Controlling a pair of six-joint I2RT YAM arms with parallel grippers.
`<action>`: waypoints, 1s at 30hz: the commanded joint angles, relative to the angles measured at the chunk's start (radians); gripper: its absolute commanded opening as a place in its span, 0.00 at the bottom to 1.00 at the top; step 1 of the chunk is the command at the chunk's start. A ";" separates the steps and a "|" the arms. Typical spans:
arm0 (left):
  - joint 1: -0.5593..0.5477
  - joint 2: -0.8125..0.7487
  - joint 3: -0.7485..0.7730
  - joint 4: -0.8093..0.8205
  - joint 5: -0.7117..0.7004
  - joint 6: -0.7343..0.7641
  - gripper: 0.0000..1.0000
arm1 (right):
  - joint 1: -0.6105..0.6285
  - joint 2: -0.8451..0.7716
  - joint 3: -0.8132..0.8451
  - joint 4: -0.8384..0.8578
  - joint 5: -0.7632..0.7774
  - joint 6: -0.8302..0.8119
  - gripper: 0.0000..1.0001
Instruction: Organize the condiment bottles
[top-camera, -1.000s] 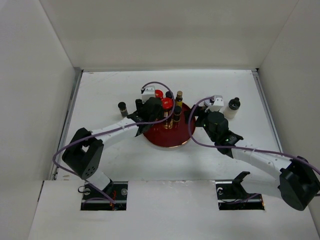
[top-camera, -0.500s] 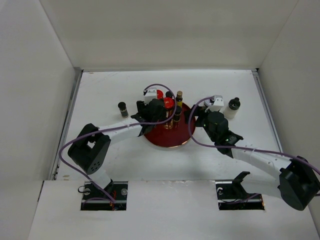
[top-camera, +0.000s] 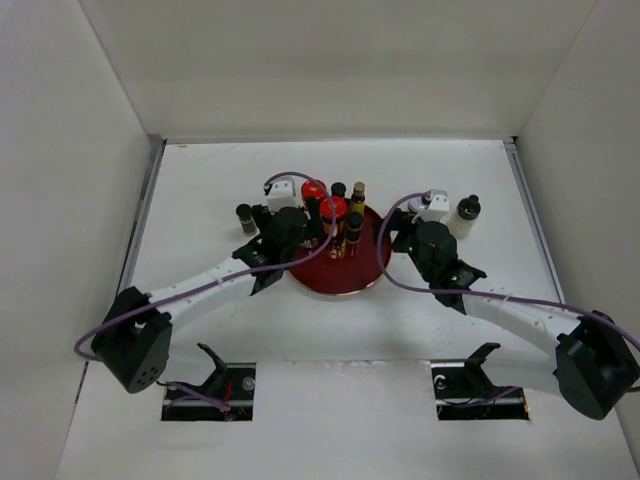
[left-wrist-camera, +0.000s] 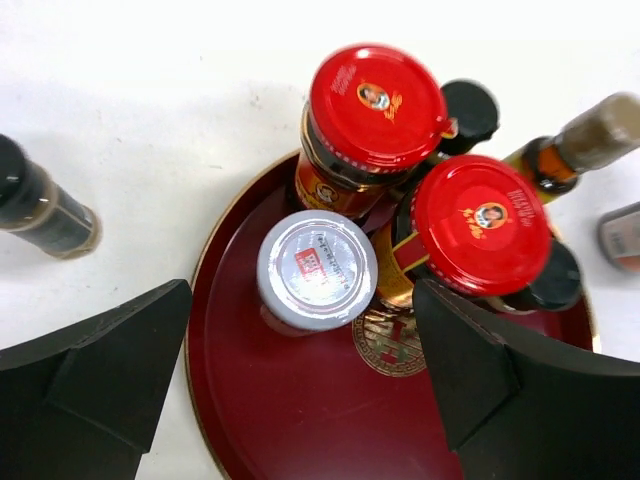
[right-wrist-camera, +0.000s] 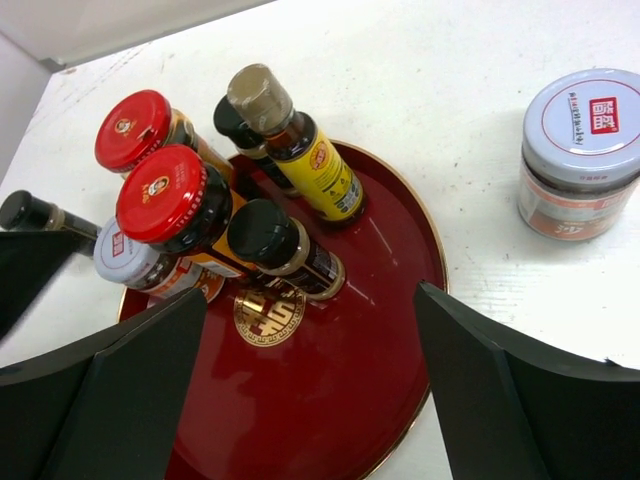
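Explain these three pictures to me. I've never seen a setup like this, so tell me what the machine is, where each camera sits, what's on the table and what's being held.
Two robot arms are bolted at the table's near edge. The overhead picture shows both. The other two come from cameras on the wrists; the black wedges are each gripper's own fingers.

A round red tray holds several condiment bottles, among them two red-capped jars and a white-lidded jar. Another white-lidded jar, a white bottle and a small dark bottle stand off the tray.

The left gripper and right gripper are both open, holding nothing.
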 joint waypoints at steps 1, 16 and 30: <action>0.001 -0.129 -0.071 0.092 -0.014 -0.007 0.95 | -0.016 -0.005 -0.007 0.072 0.012 -0.004 0.85; -0.001 -0.506 -0.519 0.447 -0.009 -0.047 0.33 | -0.246 0.130 0.134 -0.132 0.120 -0.046 0.87; 0.013 -0.538 -0.633 0.562 0.042 -0.125 0.38 | -0.309 0.466 0.413 -0.228 0.123 -0.118 0.94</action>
